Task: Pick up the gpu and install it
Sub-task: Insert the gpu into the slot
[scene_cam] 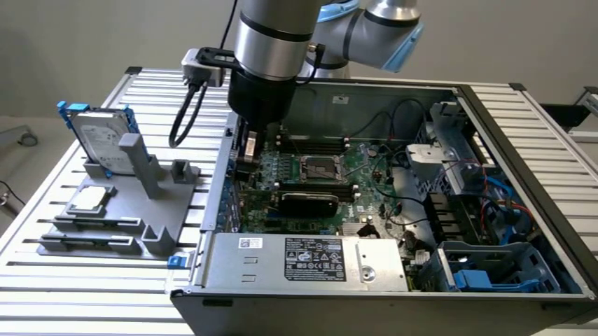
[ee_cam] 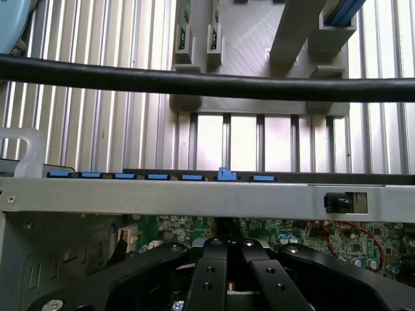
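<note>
In the exterior view, an open computer case (scene_cam: pixel 523 231) is seen lying on a slatted metal table (scene_cam: pixel 112 294). The arm is lowered into the case at its rear edge, on the exterior view's left, and the gripper (scene_cam: pixel 251 150) is placed just above the motherboard (scene_cam: pixel 318 175). The fingers are closed. The graphics card (scene_cam: pixel 307 204) is seen standing on edge across the motherboard, its black shroud facing up toward the camera, just below the processor socket (scene_cam: pixel 316 166) and near the gripper; whether it is touched by the fingers cannot be told. A silver power supply (scene_cam: pixel 309 260) is fitted along the near wall of the case. Outside the case, on the exterior view's left, a grey holder (scene_cam: pixel 112 210) is set on the table, with a hard drive (scene_cam: pixel 98 140) in a blue frame standing upright in it and a small silver chip (scene_cam: pixel 89 199) lying flat on it.

In the wrist view, the black gripper linkages (ee_cam: pixel 220 272) are seen drawn together over the green board. A grey case wall (ee_cam: pixel 194 197) with blue clips is crossed beyond them, and a black cable (ee_cam: pixel 207 83) runs across the picture.
</note>
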Controlling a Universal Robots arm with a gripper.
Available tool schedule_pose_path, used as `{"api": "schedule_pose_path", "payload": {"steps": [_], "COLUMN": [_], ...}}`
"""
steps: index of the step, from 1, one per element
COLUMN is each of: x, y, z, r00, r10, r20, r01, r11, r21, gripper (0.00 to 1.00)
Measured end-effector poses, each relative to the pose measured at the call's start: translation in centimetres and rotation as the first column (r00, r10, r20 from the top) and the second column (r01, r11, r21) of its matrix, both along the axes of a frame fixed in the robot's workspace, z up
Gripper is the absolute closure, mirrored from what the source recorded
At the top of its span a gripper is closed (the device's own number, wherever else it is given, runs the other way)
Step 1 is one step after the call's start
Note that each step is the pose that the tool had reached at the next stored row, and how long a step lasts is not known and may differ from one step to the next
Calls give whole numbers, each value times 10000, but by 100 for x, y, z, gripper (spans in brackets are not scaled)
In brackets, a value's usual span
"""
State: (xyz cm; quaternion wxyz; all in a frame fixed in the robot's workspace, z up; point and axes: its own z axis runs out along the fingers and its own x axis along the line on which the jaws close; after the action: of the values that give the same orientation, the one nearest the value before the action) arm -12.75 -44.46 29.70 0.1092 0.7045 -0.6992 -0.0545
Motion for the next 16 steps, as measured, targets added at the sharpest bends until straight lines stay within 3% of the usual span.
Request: {"api": "schedule_pose_path", "payload": {"steps": [16], "x": [-7], "y": [0], "z": [-20], "r00": [10000], "r10": [1], "r20": [-1], "r01": [-1], "r11": [10000], "r21": [-2], "gripper": [89]}}
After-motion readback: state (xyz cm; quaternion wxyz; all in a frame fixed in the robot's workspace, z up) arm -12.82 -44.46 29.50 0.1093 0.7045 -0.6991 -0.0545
